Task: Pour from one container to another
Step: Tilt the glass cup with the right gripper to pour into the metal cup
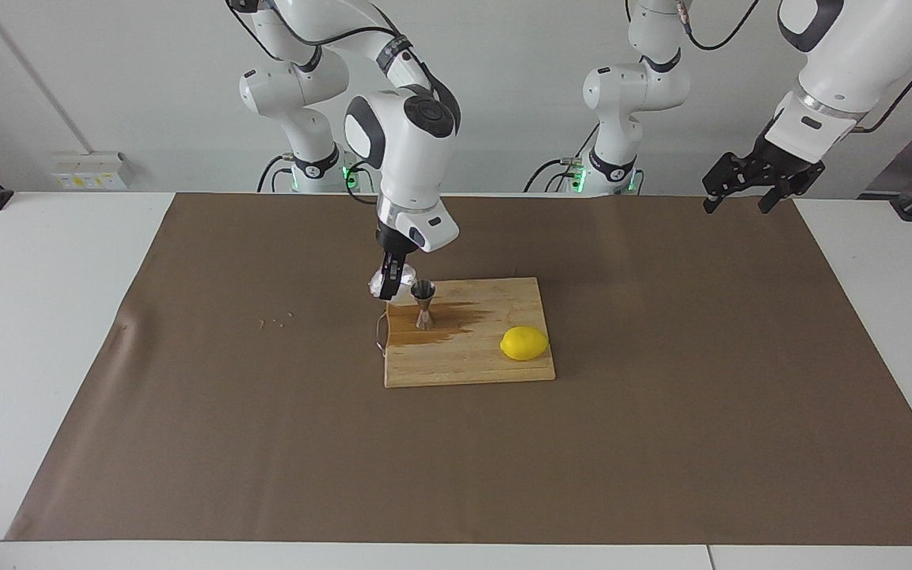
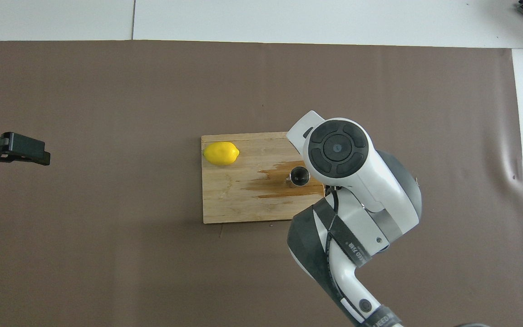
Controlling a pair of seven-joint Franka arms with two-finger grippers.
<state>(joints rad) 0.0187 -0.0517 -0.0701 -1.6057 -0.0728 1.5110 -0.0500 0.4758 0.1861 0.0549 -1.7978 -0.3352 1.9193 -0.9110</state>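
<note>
The steel jigger (image 1: 423, 305) stands upright on the wooden cutting board (image 1: 472, 356), at the board's end toward the right arm; it also shows in the overhead view (image 2: 298, 176). My right gripper (image 1: 391, 279) is shut on the clear faceted cup (image 1: 384, 283) and holds it in the air just beside the jigger's rim, over the board's edge. In the overhead view the right arm hides the cup. My left gripper (image 1: 747, 199) waits raised at the left arm's end of the table, empty; it shows at the overhead view's edge (image 2: 14, 150).
A yellow lemon (image 1: 524, 343) lies on the board's other end, also in the overhead view (image 2: 221, 153). A dark wet stain (image 1: 444, 324) spreads on the board around the jigger. A brown mat (image 1: 662, 396) covers the table. Small crumbs (image 1: 275, 321) lie on the mat.
</note>
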